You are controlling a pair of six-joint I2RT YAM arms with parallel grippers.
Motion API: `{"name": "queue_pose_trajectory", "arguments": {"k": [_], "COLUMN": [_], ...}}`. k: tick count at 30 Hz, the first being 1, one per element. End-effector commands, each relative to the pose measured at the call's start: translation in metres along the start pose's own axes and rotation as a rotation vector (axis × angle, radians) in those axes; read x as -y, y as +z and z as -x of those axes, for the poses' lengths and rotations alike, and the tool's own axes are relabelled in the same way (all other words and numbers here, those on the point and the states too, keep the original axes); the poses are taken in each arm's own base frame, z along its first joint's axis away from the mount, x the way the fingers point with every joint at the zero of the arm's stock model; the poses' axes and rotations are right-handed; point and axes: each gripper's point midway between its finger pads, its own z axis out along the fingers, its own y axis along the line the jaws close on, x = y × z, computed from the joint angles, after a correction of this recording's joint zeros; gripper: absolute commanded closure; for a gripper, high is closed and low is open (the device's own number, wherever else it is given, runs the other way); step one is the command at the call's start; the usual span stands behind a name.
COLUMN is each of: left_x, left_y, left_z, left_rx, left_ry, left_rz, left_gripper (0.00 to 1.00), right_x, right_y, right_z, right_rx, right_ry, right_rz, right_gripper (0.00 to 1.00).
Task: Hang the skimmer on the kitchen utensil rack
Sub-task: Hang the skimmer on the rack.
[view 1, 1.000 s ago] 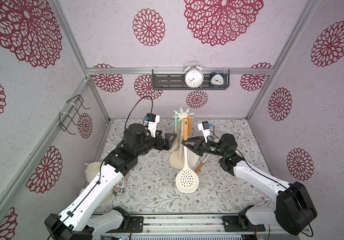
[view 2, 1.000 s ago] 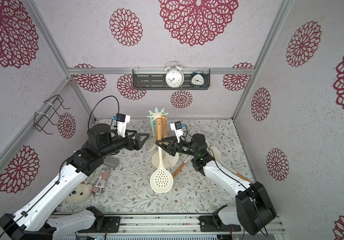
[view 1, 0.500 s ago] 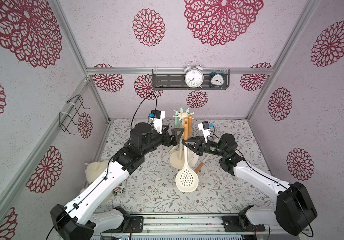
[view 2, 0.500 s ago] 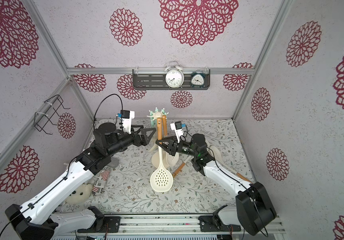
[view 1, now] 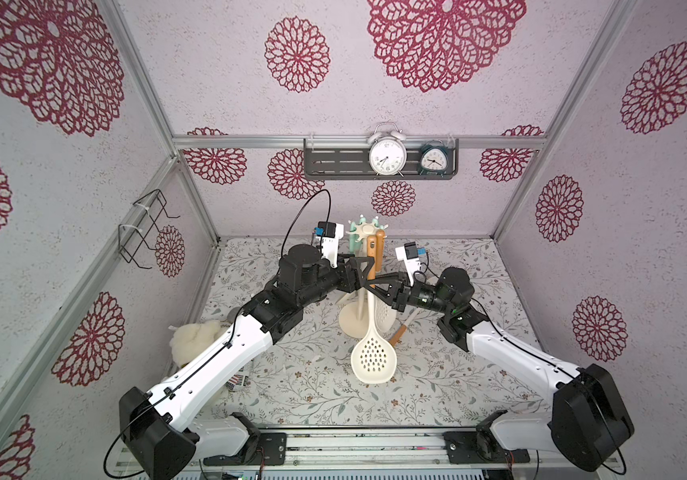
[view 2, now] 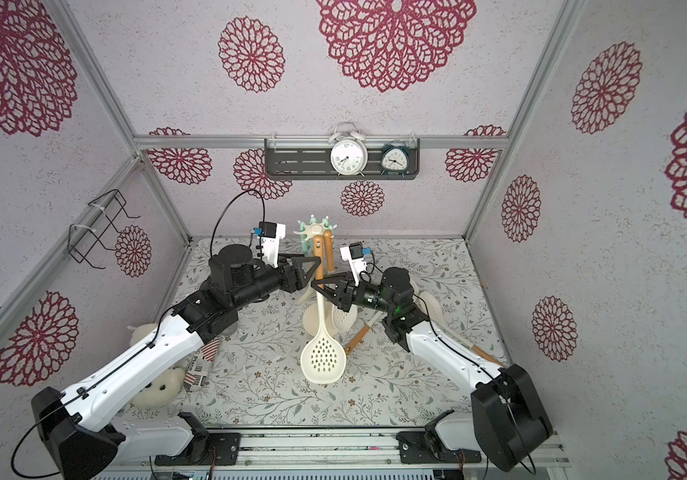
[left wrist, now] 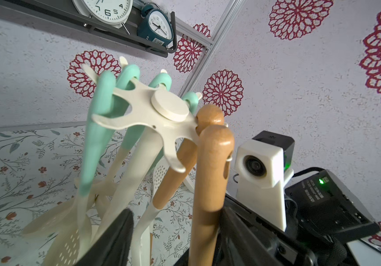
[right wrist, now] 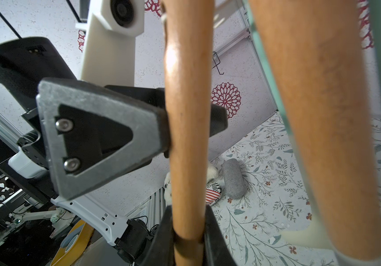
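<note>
Right tool clamps skimmer; rack crown shows from left wrist.

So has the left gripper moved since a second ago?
Yes. The left gripper has travelled toward the rack, from well short of its pole to straddling the wooden handle of the skimmer beside it.

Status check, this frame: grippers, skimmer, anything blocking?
Grippers: right gripper shut on skimmer handle, low; left gripper open, jaws straddling it higher. Skimmer upright beside kitchen utensil rack crown; hooked or not, cannot tell. Wooden-handled utensil hanging close alongside.
</note>
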Motion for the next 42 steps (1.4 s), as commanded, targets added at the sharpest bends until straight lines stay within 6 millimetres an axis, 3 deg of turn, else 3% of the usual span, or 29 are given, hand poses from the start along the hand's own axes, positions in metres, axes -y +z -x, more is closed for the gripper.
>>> {"name": "queue_pose_trajectory", "arguments": {"k": [1,11,22,27,30,33,37,42], "left_x": [-0.009,-0.015,-0.019,-0.007,0.003,0.003,-0.012,-0.041], "left_y": [0.007,0.011,0.009,0.002,-0.014,-0.036,-0.071,-0.102], "left_z": [0.004,0.0,-0.001,0.002,0.0,-0.01,-0.031,-0.067], "left_rx": [0.015,0.004,0.01,0.007,0.001,-0.011,-0.039,-0.064], "left_ry": [-0.018,-0.034,-0.041,-0.011,0.052,0.105,0.13,0.098], "left_rz": [0.047,0.069,0.093,0.054,0.055,0.084,0.156,0.228], "left_gripper": [0.37,0.44,0.42,0.21,0.12,0.09,0.08,0.1], "right_x": [0.041,0.041,0.031,0.042,0.067,0.092,0.117,0.141], "right_y": [-0.006,-0.01,-0.022,-0.062,-0.099,-0.14,-0.183,-0.208], "right_z": [-0.041,-0.04,-0.029,-0.023,-0.039,-0.061,-0.086,-0.097], "right_rx": [-0.099,-0.099,-0.08,-0.008,0.004,-0.011,-0.082,-0.19], "right_ry": [0.225,0.209,0.142,0.093,0.107,0.125,0.136,0.122], "right_rz": [-0.15,-0.172,-0.225,-0.468,-0.693,-0.928,-1.168,-1.298], "right_gripper": [0.89,0.7,0.45,0.29,0.18,0.1,0.03,0.04]}}
